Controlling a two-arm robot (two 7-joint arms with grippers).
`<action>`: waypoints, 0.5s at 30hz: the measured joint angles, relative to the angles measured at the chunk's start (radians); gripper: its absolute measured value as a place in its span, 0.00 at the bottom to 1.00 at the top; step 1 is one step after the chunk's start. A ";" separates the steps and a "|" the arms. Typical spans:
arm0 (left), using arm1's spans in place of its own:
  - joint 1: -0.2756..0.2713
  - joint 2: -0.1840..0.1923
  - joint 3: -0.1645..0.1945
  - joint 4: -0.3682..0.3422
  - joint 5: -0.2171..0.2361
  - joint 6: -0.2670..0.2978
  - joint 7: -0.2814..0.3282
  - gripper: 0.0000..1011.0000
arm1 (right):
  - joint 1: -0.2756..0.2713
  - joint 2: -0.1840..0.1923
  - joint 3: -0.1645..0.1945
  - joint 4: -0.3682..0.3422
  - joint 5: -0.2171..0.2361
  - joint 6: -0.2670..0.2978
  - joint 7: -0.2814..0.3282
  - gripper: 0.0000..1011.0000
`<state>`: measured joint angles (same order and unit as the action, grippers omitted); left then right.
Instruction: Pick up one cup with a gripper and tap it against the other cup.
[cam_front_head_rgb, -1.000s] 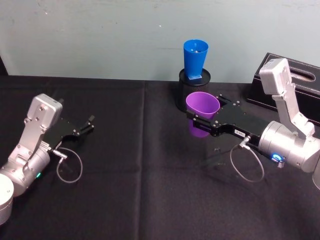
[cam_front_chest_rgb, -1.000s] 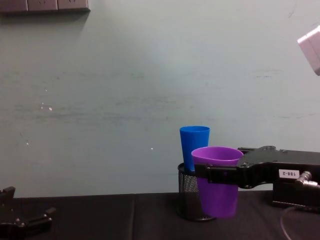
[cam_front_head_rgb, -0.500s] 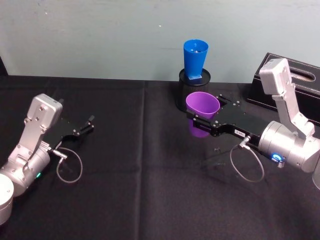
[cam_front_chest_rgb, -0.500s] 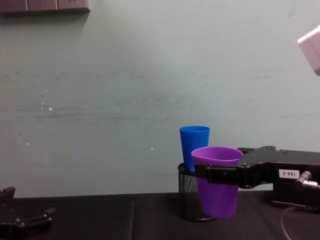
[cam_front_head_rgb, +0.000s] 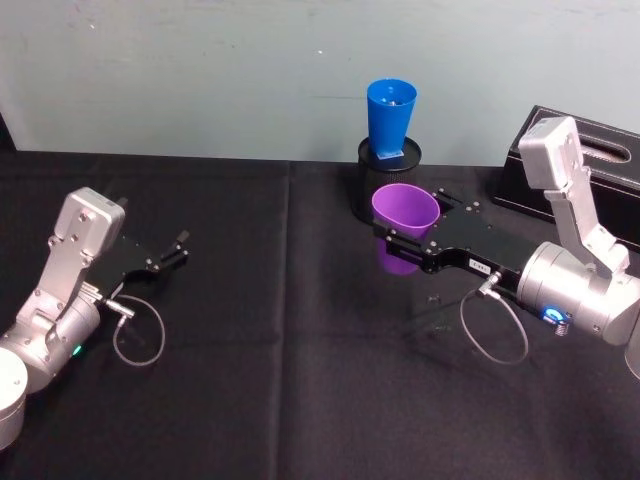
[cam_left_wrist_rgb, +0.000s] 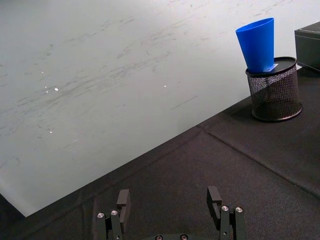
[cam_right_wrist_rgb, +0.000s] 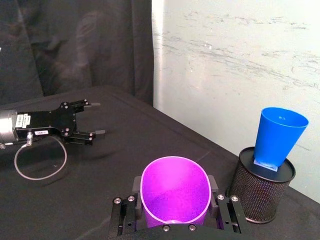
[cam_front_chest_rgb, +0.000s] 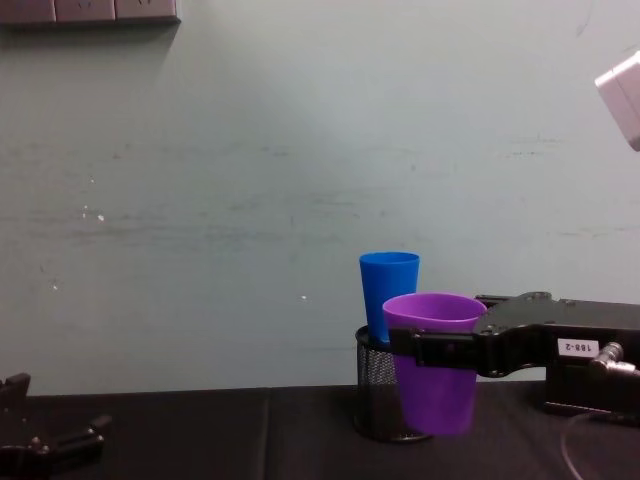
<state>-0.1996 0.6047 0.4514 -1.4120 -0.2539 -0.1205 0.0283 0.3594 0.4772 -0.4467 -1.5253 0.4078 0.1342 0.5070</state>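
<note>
Right gripper (cam_front_head_rgb: 412, 228) clamps the purple cup (cam_front_head_rgb: 403, 208) upright between its fingers, just in front of the blue cup (cam_front_head_rgb: 390, 115) standing on the upturned mesh holder (cam_front_head_rgb: 368, 195); left gripper (cam_front_head_rgb: 168, 258) sits spread open, well apart

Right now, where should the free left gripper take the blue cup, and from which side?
Probably by the bare wall under its rim, level from the robot's left: the blue cup stands upright, base resting on the upturned mesh pen holder, and the right gripper holds the purple cup before it.
</note>
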 joint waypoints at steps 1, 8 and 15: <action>0.000 0.000 0.000 0.000 0.000 0.000 0.000 0.99 | 0.000 0.000 0.000 0.000 0.000 0.000 0.000 0.72; 0.000 0.000 0.000 0.000 0.000 0.000 0.000 0.99 | 0.000 0.000 0.000 0.000 0.000 0.000 0.000 0.72; 0.000 0.000 0.000 0.000 0.000 0.000 0.000 0.99 | 0.000 0.000 0.000 0.000 0.000 0.000 0.000 0.72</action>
<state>-0.1995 0.6047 0.4514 -1.4120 -0.2539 -0.1205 0.0283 0.3594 0.4772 -0.4467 -1.5254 0.4078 0.1342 0.5069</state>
